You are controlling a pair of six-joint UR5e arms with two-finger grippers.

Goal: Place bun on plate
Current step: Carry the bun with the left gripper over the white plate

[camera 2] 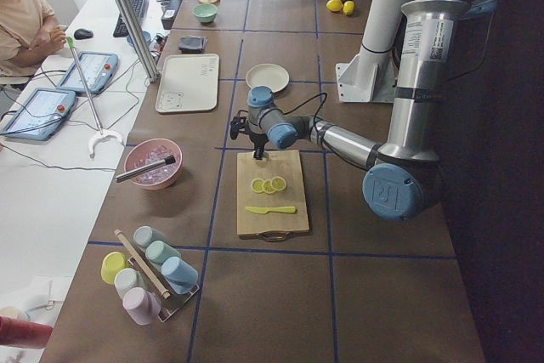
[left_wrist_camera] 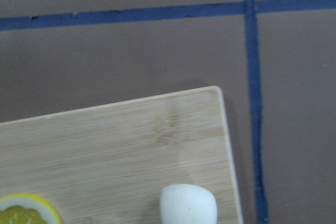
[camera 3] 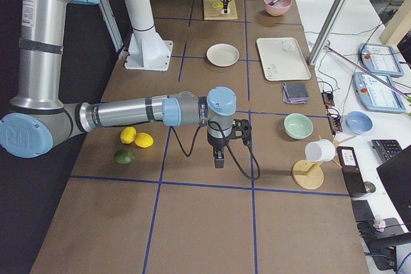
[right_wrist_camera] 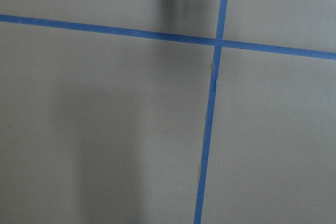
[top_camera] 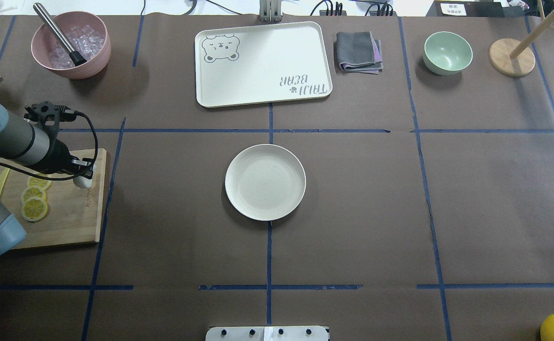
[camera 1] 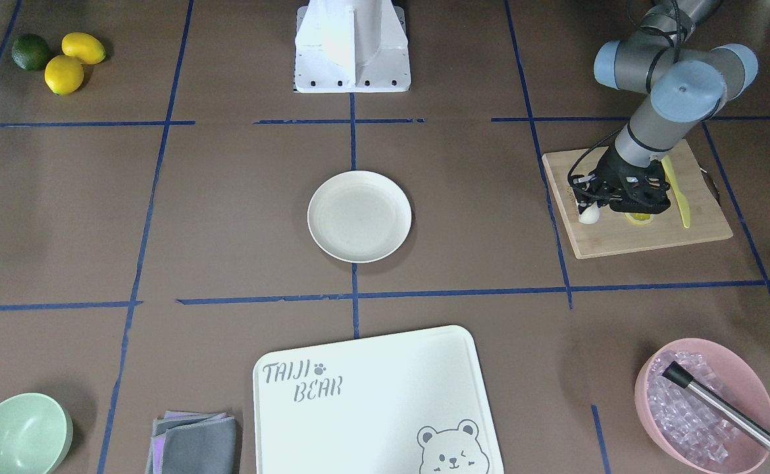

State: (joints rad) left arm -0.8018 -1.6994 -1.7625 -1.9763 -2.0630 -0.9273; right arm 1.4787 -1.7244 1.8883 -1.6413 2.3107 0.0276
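The bun point(camera 1: 589, 215) is a small white lump on the wooden cutting board point(camera 1: 641, 240), at its corner nearest the plate. In the overhead view the bun point(top_camera: 84, 181) shows just beyond my left gripper point(top_camera: 81, 171), which hangs directly over it. The left wrist view has the bun point(left_wrist_camera: 188, 204) at its bottom edge, resting on the board, with no fingers in sight, so I cannot tell that gripper's state. The cream-white plate point(top_camera: 265, 182) sits empty at the table's middle. My right gripper point(camera 3: 219, 160) hovers over bare table near the lemons; I cannot tell its state.
Lemon slices point(top_camera: 34, 201) and a yellow knife point(camera 1: 678, 194) share the board. A pink bowl of ice point(top_camera: 71, 45), a white bear tray point(top_camera: 263, 64), a folded cloth point(top_camera: 358, 51) and a mint-green bowl point(top_camera: 447, 52) line the far edge. Whole lemons and a lime point(camera 1: 62, 59) lie near the right arm.
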